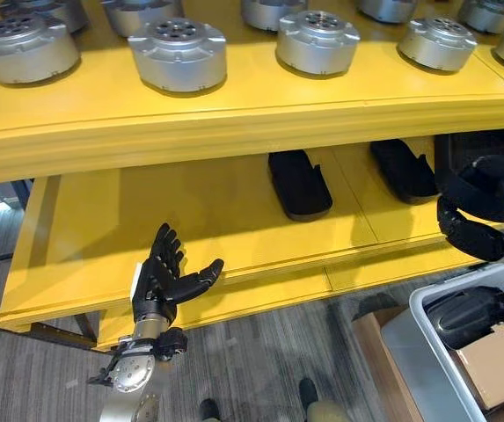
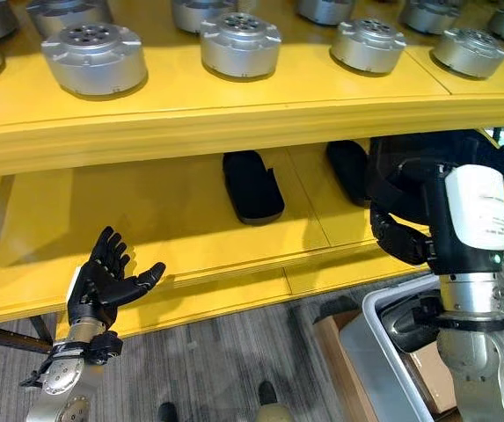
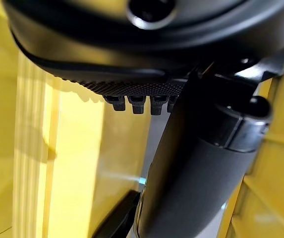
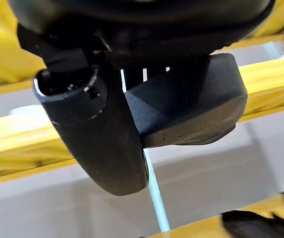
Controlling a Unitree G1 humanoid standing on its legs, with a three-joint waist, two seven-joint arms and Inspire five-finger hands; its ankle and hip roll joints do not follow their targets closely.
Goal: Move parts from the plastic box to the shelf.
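- Nearest, at the lower right, stood a grey plastic box (image 1: 427, 352) on the floor, with a brown cardboard box (image 1: 498, 365) beside it; the left eye view showed a black part (image 1: 467, 315) lying in the plastic box, while in the right eye view the right arm covered some of it.
- The left robot hand (image 1: 165, 280) was raised in front of the lower shelf's edge, fingers spread and straight, thumb out to the side, nothing in it.
- The left wrist view showed that hand's fingers (image 3: 132, 101) as a straight row past its dark bulk, with yellow shelf board beyond.
- The right robot hand (image 2: 401, 233) was up at the lower shelf's front edge, curled round a large black part (image 2: 419, 176).
- The right wrist view showed that part (image 4: 191, 104) pressed between the thumb and the palm, over yellow boards and the grey floor.
- On the lower shelf (image 1: 190, 211) lay two flat black parts: one near the middle (image 1: 299, 183), one further right (image 1: 403, 169), well apart.
- Farthest, the upper shelf (image 1: 234, 114) carried rows of round silver metal parts (image 1: 178, 53), standing apart from each other.
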